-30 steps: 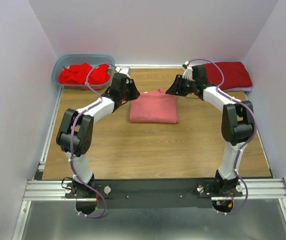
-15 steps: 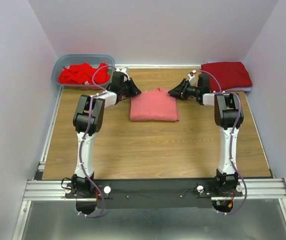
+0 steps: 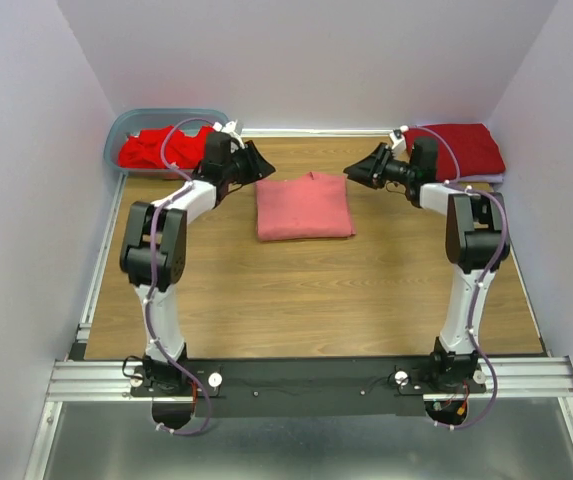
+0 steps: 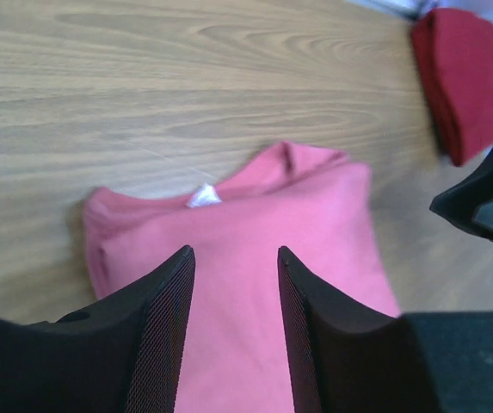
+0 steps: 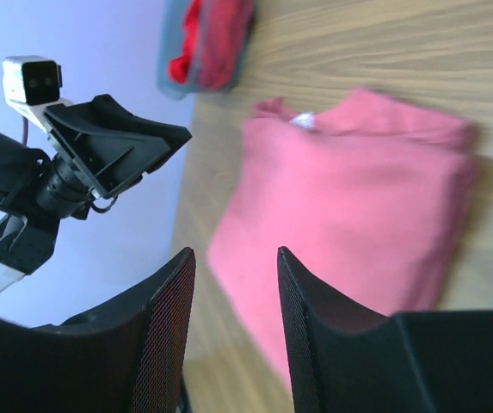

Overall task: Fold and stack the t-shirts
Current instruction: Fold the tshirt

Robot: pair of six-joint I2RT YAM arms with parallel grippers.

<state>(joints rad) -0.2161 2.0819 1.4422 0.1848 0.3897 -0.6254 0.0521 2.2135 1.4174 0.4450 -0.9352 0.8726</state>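
Note:
A folded salmon-pink t-shirt (image 3: 304, 207) lies in the middle of the wooden table; it also shows in the left wrist view (image 4: 255, 232) and the right wrist view (image 5: 349, 189). My left gripper (image 3: 263, 166) is open and empty, raised at the shirt's far left corner. My right gripper (image 3: 354, 170) is open and empty, raised at its far right corner. A folded darker crimson t-shirt (image 3: 458, 150) lies at the back right, also in the left wrist view (image 4: 470, 82). Crumpled bright red t-shirts (image 3: 156, 150) fill the tub.
The translucent blue-grey tub (image 3: 136, 122) stands at the back left corner, against the wall. White walls close the table on three sides. A metal rail (image 3: 96, 270) runs along the table's left edge. Bare wood (image 3: 306, 300) lies in front of the pink shirt.
Both arms have pulled outward and back from the pink shirt's far corners. The pink shirt has shifted slightly left and lies flat, let go.

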